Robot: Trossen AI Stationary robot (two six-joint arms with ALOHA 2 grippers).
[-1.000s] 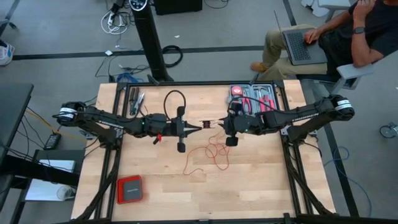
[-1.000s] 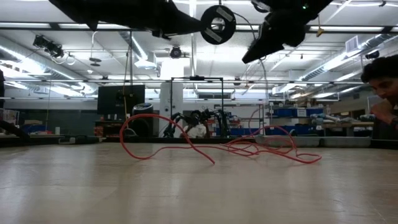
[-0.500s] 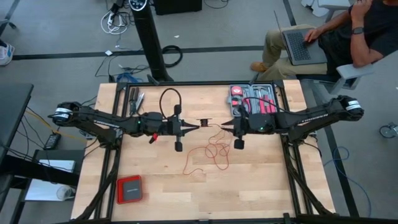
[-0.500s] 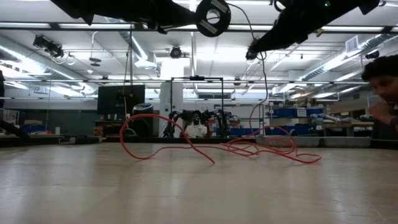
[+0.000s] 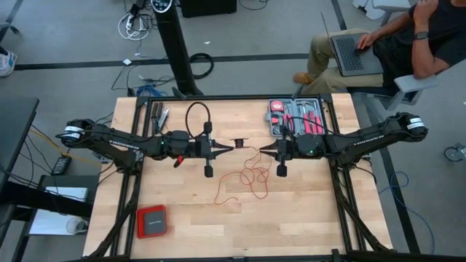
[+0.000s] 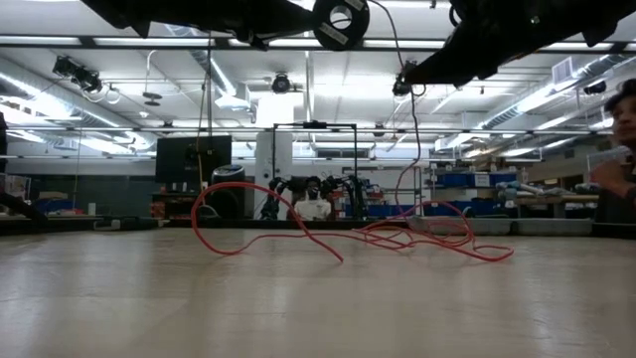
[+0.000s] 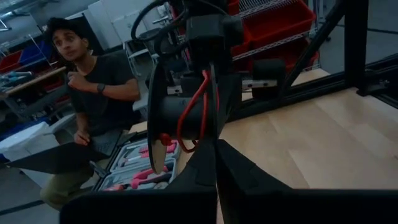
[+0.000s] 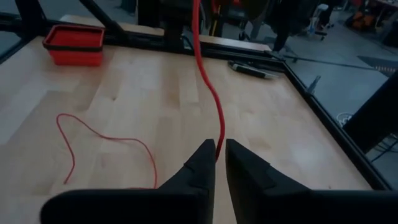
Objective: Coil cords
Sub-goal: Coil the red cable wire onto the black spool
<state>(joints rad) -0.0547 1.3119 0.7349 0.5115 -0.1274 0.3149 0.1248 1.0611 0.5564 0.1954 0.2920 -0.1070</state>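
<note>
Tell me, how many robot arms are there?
2. The left arm reaches in from the table's left side, the right arm from its right side. Their tips nearly meet above the middle of the table, over the red cord.

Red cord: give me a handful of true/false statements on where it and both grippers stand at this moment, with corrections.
1. The right gripper has the red cord between its fingers. True.
2. The whole cord is lifted off the table. False: loose loops lie on the wood.
3. The left gripper is shut, in mid-air facing the right gripper. True.
4. The red box sits inside the tool tray. False: it lies on the table's opposite corner.
5. A person sits beyond the table with a laptop. True.
</note>
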